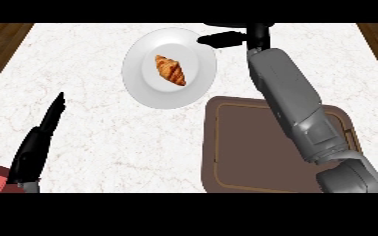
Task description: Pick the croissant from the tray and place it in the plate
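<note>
Head view gives us a steep look down at a pale marbled tabletop point(96, 140) with dark wood showing at its far corners. We see the croissant point(170, 70) lying in the middle of the white plate point(140, 87), which sits on the far left-centre part of the tabletop. The pastry is golden brown and lies at a slant, one tip toward the far left and the other toward the near right.

Our right hand point(225, 39) shows just beyond the plate's far right rim, at the end of a grey forearm that runs up from the lower right corner and crosses over the brown tray point(236, 150). Its black fingers are stretched out flat toward the left, relaxed and apart from the croissant, and they hold nothing. Whether a fingertip touches the plate's rim we cannot tell.

The tray lies on the near right of the tabletop, just beside the plate's near right edge. What we can see of its inner surface, left of the forearm, is bare.

Our left hand point(40, 140) rests at the lower left, fingers straight and pointing away from us, holding nothing, well apart from the plate.
</note>
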